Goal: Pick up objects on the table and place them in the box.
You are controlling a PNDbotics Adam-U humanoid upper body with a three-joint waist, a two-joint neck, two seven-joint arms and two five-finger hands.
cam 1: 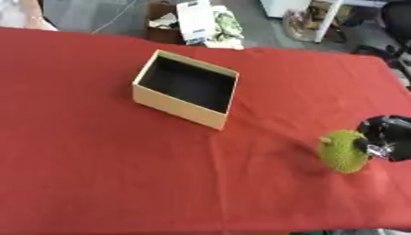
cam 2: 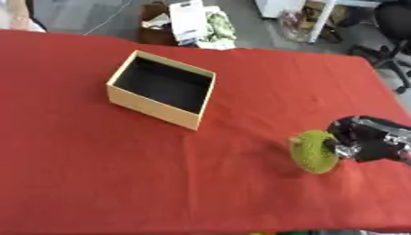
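- looking from the left, you have the red tablecloth (cam 1: 96,174) bare on that side, and your left hand shows in neither view, so it plays no part for now.
- moving across, the box (cam 2: 152,109) sits open-topped toward the far middle of the cloth, turned at an angle, its dark inside showing nothing that i can make out; the open top is what lets you drop things in from above.
- further right, the bumpy green object (cam 2: 314,152) is the one task thing in sight, well apart from the box, near the table's right edge; a faint shadow on the cloth just to its left suggests it may be raised a little, though i cannot tell for sure.
- at the far right, your right hand (cam 2: 363,137) comes in from the side with its fingers curled against the green object's right face, pinching it; that side grip probably keeps the object's bulk clear for the carry leftward to the box.
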